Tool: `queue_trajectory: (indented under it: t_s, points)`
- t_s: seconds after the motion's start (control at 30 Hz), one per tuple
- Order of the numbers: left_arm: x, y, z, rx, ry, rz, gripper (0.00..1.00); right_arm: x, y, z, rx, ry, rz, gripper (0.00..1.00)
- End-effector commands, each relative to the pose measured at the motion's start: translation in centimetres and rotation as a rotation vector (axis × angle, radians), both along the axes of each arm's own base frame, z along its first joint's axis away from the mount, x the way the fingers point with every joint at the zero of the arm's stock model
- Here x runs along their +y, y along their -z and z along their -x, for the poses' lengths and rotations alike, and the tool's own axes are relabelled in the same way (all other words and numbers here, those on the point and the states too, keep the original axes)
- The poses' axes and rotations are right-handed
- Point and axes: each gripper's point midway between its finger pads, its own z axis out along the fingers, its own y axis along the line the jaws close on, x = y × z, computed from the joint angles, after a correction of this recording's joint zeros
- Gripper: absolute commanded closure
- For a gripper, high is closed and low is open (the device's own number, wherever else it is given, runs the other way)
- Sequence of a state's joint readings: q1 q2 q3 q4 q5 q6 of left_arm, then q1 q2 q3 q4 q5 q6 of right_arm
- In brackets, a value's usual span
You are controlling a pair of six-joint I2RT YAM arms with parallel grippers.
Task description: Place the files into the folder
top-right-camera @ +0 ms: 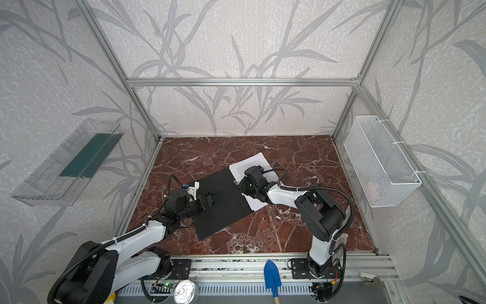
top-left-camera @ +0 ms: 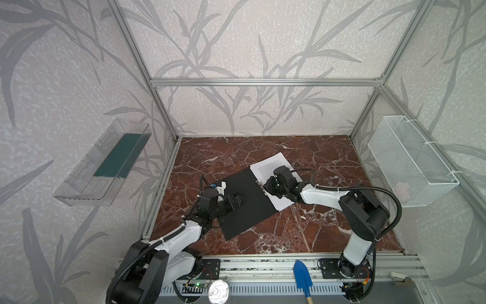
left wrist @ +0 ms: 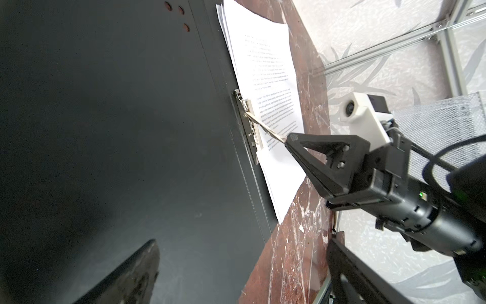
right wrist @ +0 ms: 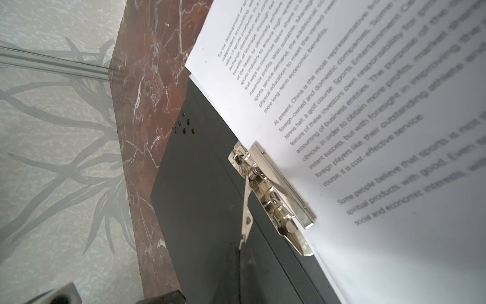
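The black folder (top-left-camera: 244, 205) (top-right-camera: 223, 210) lies opened flat on the marble table. The files (top-left-camera: 273, 164) (top-right-camera: 249, 164), white printed sheets, rest on its right half, their edge tucked under the metal spine clip (left wrist: 249, 126) (right wrist: 276, 194). My right gripper (top-left-camera: 266, 185) (top-right-camera: 241, 185) (left wrist: 289, 139) (right wrist: 239, 250) is shut on the clip's thin lever (right wrist: 246, 218), which stands lifted off the spine. My left gripper (top-left-camera: 236, 201) (top-right-camera: 210, 200) (left wrist: 244, 239) is open, low over the folder's bare left cover (left wrist: 131, 131), with nothing between its fingers.
A clear tray (top-left-camera: 86, 181) on the left wall holds a dark green panel (top-left-camera: 118, 155). A white mesh basket (top-left-camera: 410, 158) hangs on the right wall. A blue trowel (top-left-camera: 302, 276) and a tin can (top-left-camera: 218, 292) lie on the front rail.
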State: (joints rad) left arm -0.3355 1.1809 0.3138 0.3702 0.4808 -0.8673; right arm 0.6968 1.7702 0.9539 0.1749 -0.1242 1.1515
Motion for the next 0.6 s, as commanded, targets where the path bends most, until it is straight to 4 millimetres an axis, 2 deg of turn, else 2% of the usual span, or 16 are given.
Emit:
queue_trajectory:
  t_s: [0.0, 0.07, 0.17, 0.27, 0.4, 0.57]
  points:
    - [-0.8, 1.0, -1.5, 0.011, 0.028, -0.031, 0.01, -1.9, 0.5, 1.1, -0.023, -0.039, 0.049, 1.00]
    - [-1.0, 2.9, -1.4, 0.068, 0.047, -0.048, 0.01, -3.1, -0.3, 1.4, -0.065, -0.036, 0.067, 1.00]
    - [-0.9, 4.7, -0.9, 0.112, 0.052, -0.062, 0.01, -4.6, 0.1, 2.1, -0.090, -0.038, 0.099, 1.00]
    - [0.1, 6.7, -0.1, 0.186, 0.024, -0.120, 0.01, -5.6, 1.1, 2.9, -0.090, -0.046, 0.130, 1.00]
    - [1.7, 9.2, 0.9, 0.284, -0.014, -0.211, 0.01, -6.5, 3.5, 3.8, -0.061, -0.070, 0.170, 1.00]
    - [2.5, 11.0, 1.1, 0.342, -0.039, -0.257, 0.01, -7.8, 7.2, 5.2, -0.011, -0.069, 0.169, 1.00]
